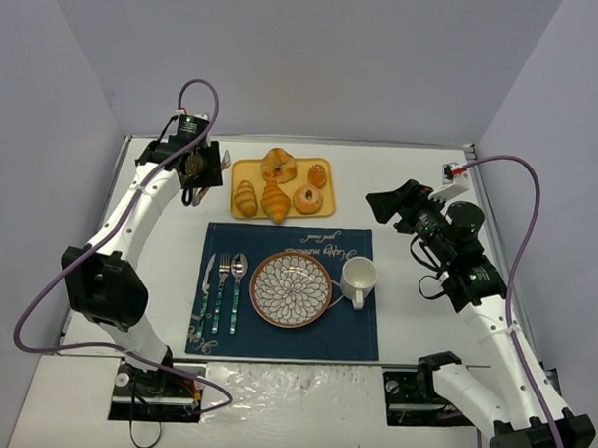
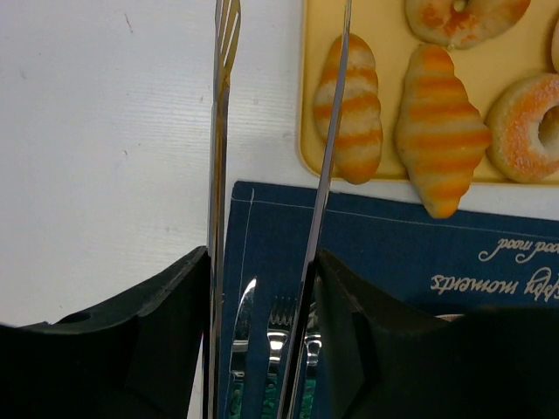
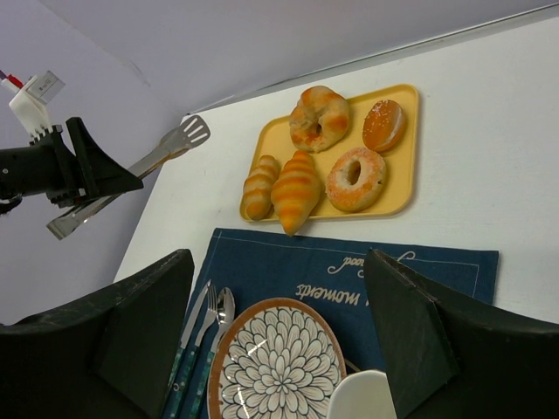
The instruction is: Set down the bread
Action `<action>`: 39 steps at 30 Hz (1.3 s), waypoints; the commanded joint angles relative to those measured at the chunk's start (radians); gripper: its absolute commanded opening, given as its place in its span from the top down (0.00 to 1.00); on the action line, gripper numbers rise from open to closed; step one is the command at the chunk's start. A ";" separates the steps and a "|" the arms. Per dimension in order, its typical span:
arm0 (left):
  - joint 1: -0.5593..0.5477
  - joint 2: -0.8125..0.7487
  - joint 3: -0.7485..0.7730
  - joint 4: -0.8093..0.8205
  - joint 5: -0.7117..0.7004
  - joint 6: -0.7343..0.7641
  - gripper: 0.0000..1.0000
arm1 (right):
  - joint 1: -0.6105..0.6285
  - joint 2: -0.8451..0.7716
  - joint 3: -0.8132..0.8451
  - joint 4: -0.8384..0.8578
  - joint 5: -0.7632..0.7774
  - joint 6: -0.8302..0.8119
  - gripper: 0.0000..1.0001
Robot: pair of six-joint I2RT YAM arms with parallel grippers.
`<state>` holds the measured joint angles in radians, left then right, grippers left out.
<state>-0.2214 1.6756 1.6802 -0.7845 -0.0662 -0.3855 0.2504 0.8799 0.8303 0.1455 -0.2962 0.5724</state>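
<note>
The bread [image 1: 245,197], a small ridged golden roll, lies at the left end of the yellow tray [image 1: 240,168], beside the longer croissant [image 1: 274,201]. It also shows in the left wrist view [image 2: 351,113] and the right wrist view [image 3: 259,186]. My left gripper [image 1: 196,170] holds metal tongs [image 2: 215,175], which are spread open and empty, left of the tray. One tong arm crosses over the roll's edge in the left wrist view. My right gripper [image 1: 389,206] is open and empty, above the table right of the tray.
A flowered plate [image 1: 293,255] sits on a blue placemat [image 1: 344,330], with a knife, fork and spoon [image 1: 223,292] to its left and a white mug [image 1: 358,278] to its right. Two ring-shaped donuts [image 1: 307,199] and a round bun [image 1: 318,174] share the tray.
</note>
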 commanded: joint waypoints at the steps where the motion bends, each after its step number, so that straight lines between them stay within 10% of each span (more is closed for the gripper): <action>1: -0.027 -0.068 -0.026 -0.027 -0.003 0.007 0.53 | 0.006 -0.018 -0.011 0.025 0.000 -0.003 0.00; 39: -0.220 0.078 -0.106 0.036 -0.124 -0.044 0.50 | 0.006 -0.053 -0.017 -0.018 0.005 -0.025 0.00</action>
<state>-0.4328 1.7561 1.5414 -0.7578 -0.1661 -0.4164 0.2504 0.8436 0.8188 0.1001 -0.2958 0.5667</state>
